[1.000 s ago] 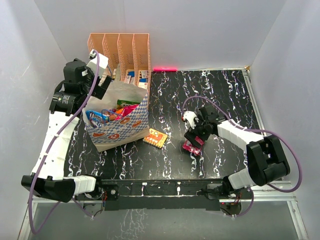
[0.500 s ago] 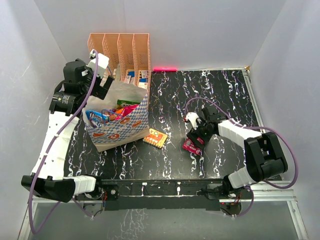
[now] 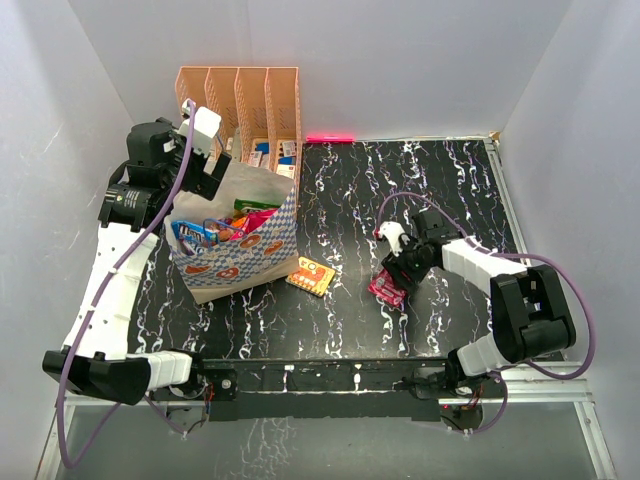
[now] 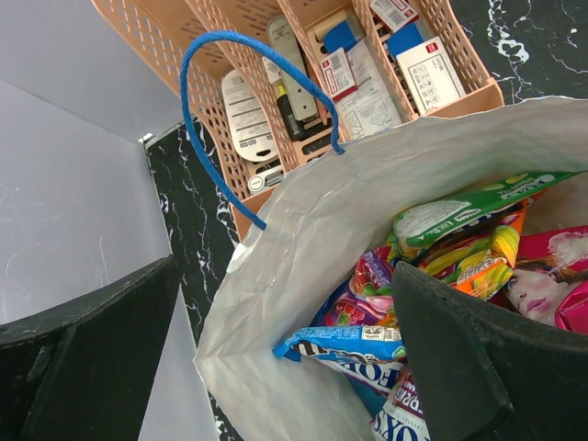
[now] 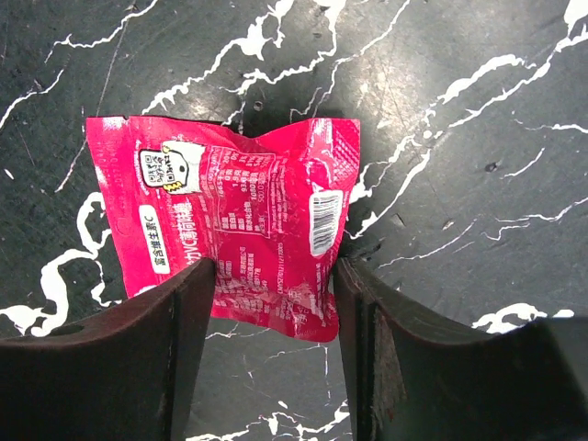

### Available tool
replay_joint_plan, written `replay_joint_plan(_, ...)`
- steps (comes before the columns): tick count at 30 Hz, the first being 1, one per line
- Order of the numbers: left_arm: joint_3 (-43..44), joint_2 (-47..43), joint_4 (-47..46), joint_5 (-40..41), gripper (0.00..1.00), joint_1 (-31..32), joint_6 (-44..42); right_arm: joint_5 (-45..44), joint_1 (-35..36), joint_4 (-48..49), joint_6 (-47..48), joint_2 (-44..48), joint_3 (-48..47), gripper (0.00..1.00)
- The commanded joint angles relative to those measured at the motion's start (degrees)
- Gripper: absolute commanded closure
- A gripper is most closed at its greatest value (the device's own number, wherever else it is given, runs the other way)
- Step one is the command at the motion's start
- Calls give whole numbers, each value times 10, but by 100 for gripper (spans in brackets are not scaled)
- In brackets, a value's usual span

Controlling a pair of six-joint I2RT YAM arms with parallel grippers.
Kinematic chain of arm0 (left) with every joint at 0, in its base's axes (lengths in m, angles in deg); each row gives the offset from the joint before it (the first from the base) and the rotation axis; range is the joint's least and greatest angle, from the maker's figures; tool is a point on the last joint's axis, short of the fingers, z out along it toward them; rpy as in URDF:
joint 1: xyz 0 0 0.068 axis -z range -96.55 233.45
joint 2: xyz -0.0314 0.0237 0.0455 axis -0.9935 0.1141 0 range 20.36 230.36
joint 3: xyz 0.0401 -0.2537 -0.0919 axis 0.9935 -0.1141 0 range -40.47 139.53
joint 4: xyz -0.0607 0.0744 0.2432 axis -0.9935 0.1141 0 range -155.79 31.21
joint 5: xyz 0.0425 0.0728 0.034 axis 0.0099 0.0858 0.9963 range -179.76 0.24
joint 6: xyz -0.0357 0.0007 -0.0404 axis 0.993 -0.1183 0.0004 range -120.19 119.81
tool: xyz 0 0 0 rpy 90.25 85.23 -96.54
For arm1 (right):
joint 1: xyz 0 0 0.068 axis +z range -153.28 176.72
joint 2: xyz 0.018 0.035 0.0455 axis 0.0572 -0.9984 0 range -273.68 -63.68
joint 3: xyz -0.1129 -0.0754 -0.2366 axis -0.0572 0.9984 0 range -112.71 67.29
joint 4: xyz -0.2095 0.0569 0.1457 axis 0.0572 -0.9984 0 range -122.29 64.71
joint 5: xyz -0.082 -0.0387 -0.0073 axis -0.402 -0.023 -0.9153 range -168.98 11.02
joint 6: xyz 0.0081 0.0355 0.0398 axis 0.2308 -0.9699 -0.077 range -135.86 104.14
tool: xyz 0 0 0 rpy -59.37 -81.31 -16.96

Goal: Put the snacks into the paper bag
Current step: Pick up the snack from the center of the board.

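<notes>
The paper bag (image 3: 245,258) stands open at the left, holding several snacks: a blue packet (image 4: 344,342), a purple one (image 4: 372,280), a green-yellow one (image 4: 464,213) and a pink one (image 4: 551,276). My left gripper (image 3: 205,165) is open at the bag's back rim; in the left wrist view (image 4: 285,276) one finger is outside the white bag wall (image 4: 303,230) and one is over the snacks. My right gripper (image 3: 397,272) is part open at a magenta packet (image 5: 239,207), fingers astride its middle and right part on the table. An orange packet (image 3: 312,275) lies beside the bag.
A peach file rack (image 3: 240,95) with small boxes and cards stands right behind the bag, also in the left wrist view (image 4: 303,83). The bag's blue handle (image 4: 216,101) arches above its rim. White walls close in on the left, back and right.
My right gripper has turned and shifted slightly right, and the magenta packet has shifted with it between the fingers. My left gripper has edged slightly right at the bag's rim.
</notes>
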Motion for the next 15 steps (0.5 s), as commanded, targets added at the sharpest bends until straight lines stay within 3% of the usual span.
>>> replay_joint_plan(1, 9, -19, 3, -12, 2, -4, 3, 28, -26, -15, 10, 2, -14, 47)
replay_joint_plan(15, 8, -19, 4, -16, 2, -4, -1, 142, -112, -87, 30, -72, -78, 49)
